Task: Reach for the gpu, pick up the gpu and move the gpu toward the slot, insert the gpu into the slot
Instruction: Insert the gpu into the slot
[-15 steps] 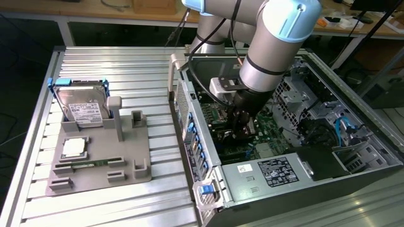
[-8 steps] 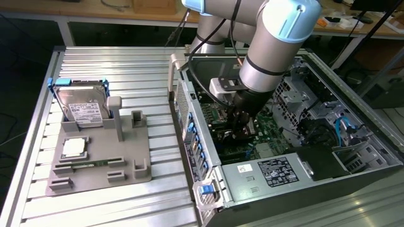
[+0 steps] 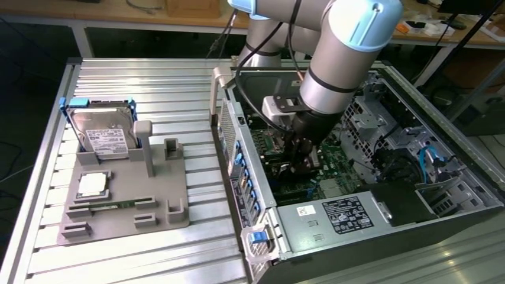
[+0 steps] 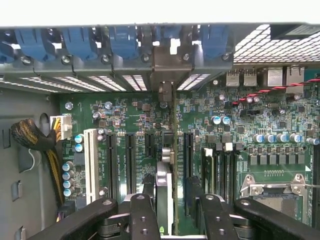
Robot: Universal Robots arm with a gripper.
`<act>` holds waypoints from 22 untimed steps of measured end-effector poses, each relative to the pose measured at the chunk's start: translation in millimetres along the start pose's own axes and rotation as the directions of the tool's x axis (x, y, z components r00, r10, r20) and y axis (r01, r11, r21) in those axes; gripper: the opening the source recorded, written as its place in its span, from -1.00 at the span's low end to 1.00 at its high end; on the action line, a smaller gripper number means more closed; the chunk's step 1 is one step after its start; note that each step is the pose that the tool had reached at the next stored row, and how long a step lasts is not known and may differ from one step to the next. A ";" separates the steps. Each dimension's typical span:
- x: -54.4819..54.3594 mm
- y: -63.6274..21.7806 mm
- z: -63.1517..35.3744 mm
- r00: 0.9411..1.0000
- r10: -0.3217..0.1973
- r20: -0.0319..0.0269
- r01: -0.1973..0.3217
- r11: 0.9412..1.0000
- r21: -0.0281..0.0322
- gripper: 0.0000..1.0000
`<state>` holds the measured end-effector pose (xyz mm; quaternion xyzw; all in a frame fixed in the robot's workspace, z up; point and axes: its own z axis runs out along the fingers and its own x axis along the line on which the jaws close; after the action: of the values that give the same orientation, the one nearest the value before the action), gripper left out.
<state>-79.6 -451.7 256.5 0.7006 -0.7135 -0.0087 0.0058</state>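
Pincer (image 4: 162,210): mine, lowered inside the open computer case (image 3: 442,219), fingers (image 4: 142,215) pinching the gpu on both flat sides.
Gpu (image 4: 162,192): held edge-on and upright between my fingers, directly over the motherboard (image 4: 280,125), its silver bracket (image 4: 164,65) at the case's rear wall, in line with a black expansion slot (image 4: 188,150).
Seating: cannot tell whether the card's edge sits in the slot.
Tabletop (image 3: 158,77): grey fixture tray (image 3: 162,204) towards its middle, beside the case, carrying a hard drive (image 3: 106,139).

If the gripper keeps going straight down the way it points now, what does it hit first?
Probably the gpu standing on edge between its jaws, pressing it into the motherboard slot inside the computer case. How far the card is already seated is unclear.
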 end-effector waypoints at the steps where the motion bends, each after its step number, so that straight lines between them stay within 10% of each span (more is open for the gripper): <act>1: 0.0 0.0 -0.9 1.000 0.000 0.000 0.000 1.000 0.000 -0.22; 22: -0.4 0.3 -17.0 1.000 0.000 0.000 0.000 1.000 0.000 -0.22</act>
<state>-79.6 -451.4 273.5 0.7006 -0.7135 -0.0087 0.0057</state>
